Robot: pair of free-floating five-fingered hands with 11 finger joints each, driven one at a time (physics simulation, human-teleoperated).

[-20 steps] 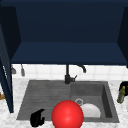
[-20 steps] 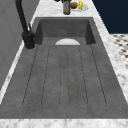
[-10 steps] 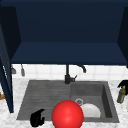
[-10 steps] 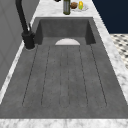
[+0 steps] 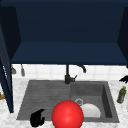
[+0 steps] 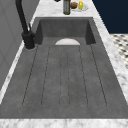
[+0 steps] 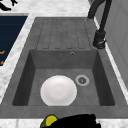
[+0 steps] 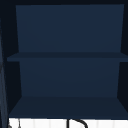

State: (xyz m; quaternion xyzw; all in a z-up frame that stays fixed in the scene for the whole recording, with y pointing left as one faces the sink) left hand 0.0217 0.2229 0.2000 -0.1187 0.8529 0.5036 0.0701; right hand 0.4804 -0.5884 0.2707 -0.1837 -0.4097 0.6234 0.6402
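A big red ball (image 5: 67, 115) shows at the sink's front edge, between the drainboard and the basin. My left hand (image 5: 37, 118) hovers just left of it over the drainboard's front corner, fingers relaxed and holding nothing; the right side view has it at the far end (image 7: 5, 5). A white plate (image 5: 91, 110) lies flat in the basin (image 7: 102, 82), beside the drain (image 7: 82, 80). My right hand (image 5: 124, 79) hangs over the right counter, just above an olive bottle (image 5: 121, 95). From the right it is a dark shape (image 7: 75, 121) over the bottle's yellow-green top (image 7: 50, 120).
A black faucet (image 5: 68, 75) stands behind the sink's middle. The ribbed drainboard (image 6: 65, 77) takes up the sink's left half. An open dark blue wall cabinet (image 8: 67, 57) with shelves hangs above. Food items (image 6: 77, 5) sit on the counter beyond the bottle (image 6: 66, 6).
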